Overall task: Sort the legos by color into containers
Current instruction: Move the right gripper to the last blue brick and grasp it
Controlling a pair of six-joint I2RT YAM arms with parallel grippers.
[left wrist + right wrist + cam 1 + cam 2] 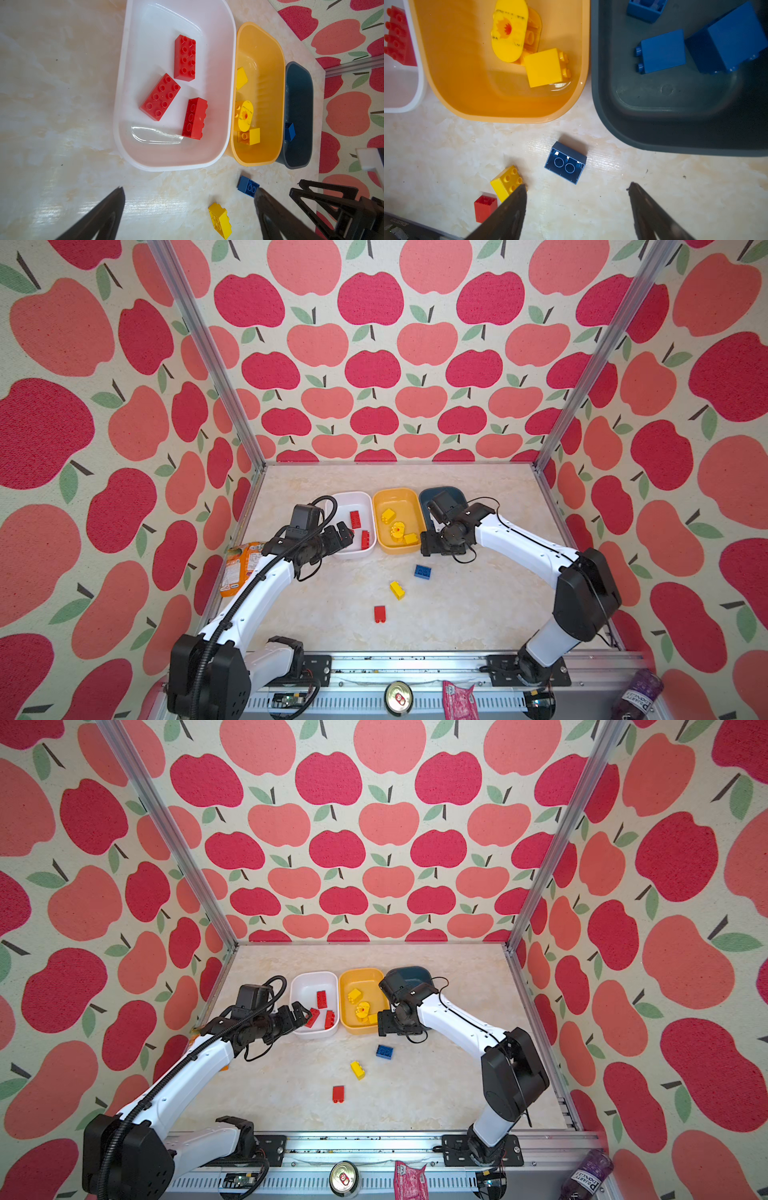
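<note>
Bricks loose on the counter in both top views: blue brick, yellow brick and red brick, toward its middle, in front of the white tub, yellow tub and dark tub. Left wrist view: left claw spread wide, empty, near the white tub. Right wrist view: right claw apart, empty, aimed at the blue brick, hollow side up. It looks light, rigid and slick, probably best pinched across its flat sides.

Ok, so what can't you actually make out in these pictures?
- Dark blue tub: in both top views the right arm covers most of it, so its contents are hidden there.
- Blue brick in that tub: cut off by the right wrist view's edge.
- Orange snack packet: the left arm overlaps it in a top view; its print is too small to read.
- Purple bottle: cut off by the picture's edge in both top views.
</note>
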